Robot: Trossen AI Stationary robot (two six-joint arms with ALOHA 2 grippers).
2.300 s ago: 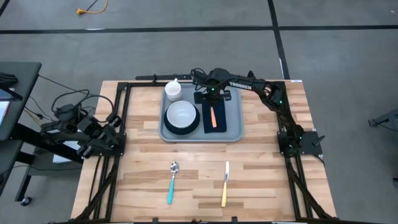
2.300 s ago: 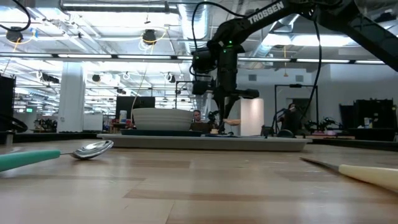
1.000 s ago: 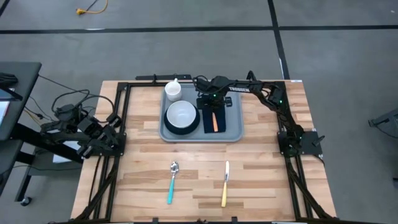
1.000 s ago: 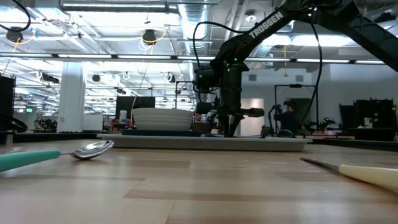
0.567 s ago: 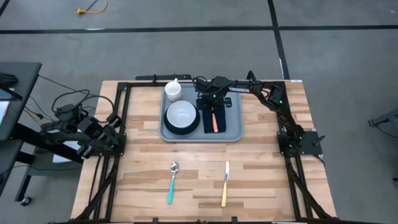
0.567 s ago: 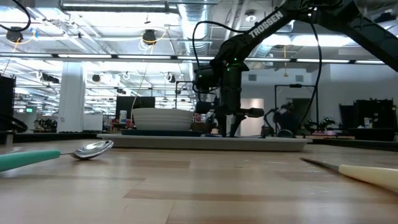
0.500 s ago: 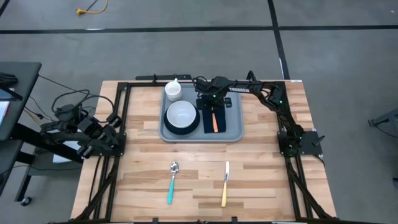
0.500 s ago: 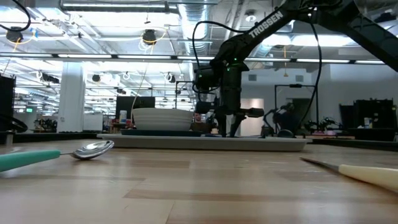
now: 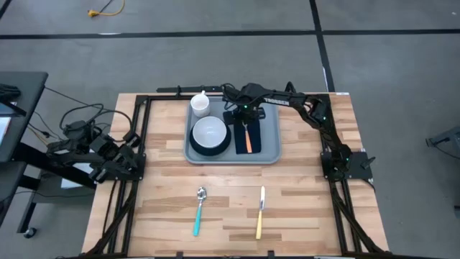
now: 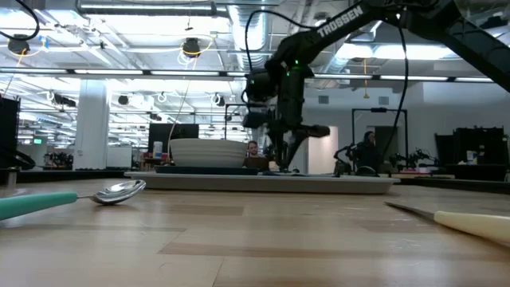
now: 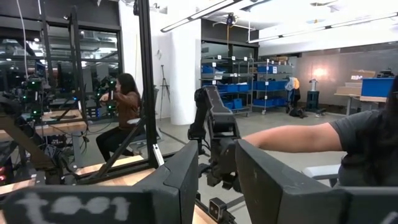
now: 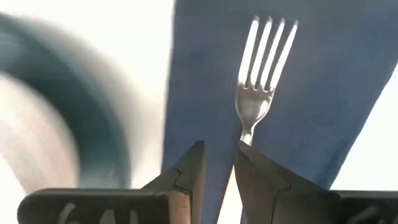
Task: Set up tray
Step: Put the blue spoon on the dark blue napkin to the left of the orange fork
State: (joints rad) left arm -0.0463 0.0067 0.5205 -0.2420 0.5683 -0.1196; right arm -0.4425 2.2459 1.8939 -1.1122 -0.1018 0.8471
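Note:
The pale grey-blue tray (image 9: 269, 144) lies at the table's far middle. On it stand a white cup (image 9: 200, 104) and a white bowl (image 9: 210, 132) on a dark plate. A dark napkin (image 9: 239, 140) on the tray bears an orange-handled fork (image 9: 247, 137), whose tines (image 12: 267, 43) lie flat on the cloth. My right gripper (image 12: 219, 163) points down just above the fork's neck, open with a narrow gap, holding nothing. My left gripper (image 11: 216, 180) waits open at the table's left edge.
A teal-handled spoon (image 9: 199, 208) and a yellow-handled knife (image 9: 260, 212) lie on the bare wood near the front edge. Black frame rails run along the table's left, right and far sides. People show in the room beyond the table.
My right gripper has opened, let go of the fork and risen a little above the tray. The fork stays lying on the napkin.

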